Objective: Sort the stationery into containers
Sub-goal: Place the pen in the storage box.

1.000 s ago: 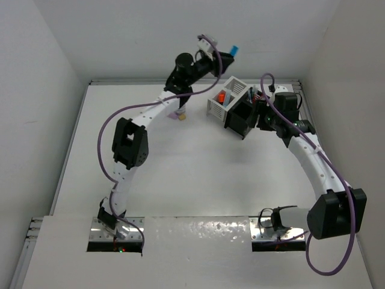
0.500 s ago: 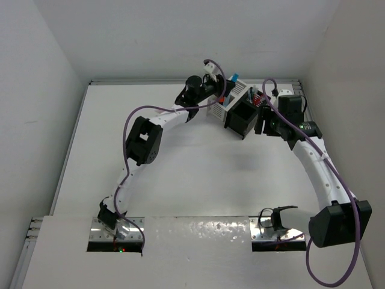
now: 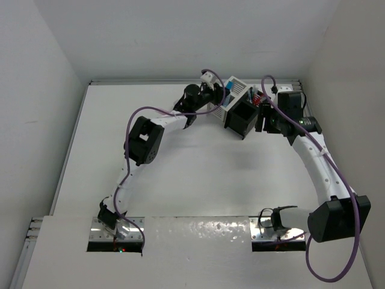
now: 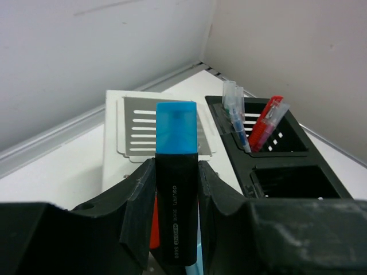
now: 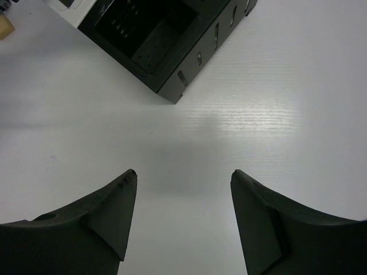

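One stubby blue-capped highlighter (image 4: 176,200) between fingers (image 4: 139,215)

White table (image 3: 192,180), plain white walls (image 3: 150,36) on three sides, pale rail (image 3: 132,81) along far edge, soft even light

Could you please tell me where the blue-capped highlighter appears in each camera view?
Top external: blue-capped highlighter upper centre, held by the left gripper.
Left wrist: bottom centre, upright between the fingers.
Right wrist: not in view.
Shared landmark: the black container, seen in all three.
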`<state>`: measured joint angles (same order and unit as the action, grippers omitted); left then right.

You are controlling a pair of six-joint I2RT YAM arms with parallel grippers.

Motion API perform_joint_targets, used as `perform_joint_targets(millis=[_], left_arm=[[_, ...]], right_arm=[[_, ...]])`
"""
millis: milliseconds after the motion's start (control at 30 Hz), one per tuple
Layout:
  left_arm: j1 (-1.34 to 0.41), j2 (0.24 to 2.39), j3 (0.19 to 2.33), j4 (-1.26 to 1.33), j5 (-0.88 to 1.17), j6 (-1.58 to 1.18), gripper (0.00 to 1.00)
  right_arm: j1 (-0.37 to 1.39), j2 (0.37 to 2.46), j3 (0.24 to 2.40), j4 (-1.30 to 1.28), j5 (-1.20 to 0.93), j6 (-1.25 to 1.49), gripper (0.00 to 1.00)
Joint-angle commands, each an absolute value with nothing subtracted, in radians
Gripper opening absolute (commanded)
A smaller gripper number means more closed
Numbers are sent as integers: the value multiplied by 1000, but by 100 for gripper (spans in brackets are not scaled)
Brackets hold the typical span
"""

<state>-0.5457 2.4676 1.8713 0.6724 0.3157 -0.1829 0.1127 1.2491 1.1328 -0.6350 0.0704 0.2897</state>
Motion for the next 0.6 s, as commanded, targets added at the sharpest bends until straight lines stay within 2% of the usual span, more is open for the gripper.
perform_joint_targets(millis=[0,167,233,433,467,567], left_arm=[[-531,2450,1873,762,311,-106,0],[-519,2445,1816,756,357,-78,21],[-517,2444,1807,749,373,-65,24],[-512,2442,1809,744,390,-52,44],[-512,2442,1809,745,396,-52,50],[-511,2438,1816,742,417,-55,56]], right_arm=[[106,1261,1189,-637,81,282,66],[107,1261,1196,-638,86,287,66],[107,1259,1203,-644,90,287,66],[107,1249,1215,-655,97,293,66],[106,1244,1215,-658,98,293,66],[106,1238,1213,-663,101,295,66]])
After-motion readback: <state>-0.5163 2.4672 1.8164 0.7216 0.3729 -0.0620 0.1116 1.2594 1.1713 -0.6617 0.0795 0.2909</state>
